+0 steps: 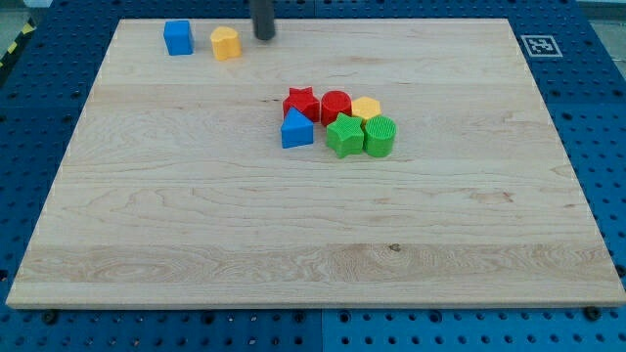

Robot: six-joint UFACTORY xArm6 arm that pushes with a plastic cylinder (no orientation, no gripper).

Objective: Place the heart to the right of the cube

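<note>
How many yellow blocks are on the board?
2. One yellow heart sits near the view's top left, just right of the blue cube. The other yellow block is in the central cluster, behind the green blocks, partly covered. None seems fully hidden.

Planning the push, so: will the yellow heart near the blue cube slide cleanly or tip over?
The yellow heart looks squat and flat-based, so it probably slides rather than tips. Its lobed outline may make it rotate under an off-centre push. My tip stands just to its right, the blue cube to its left.
</note>
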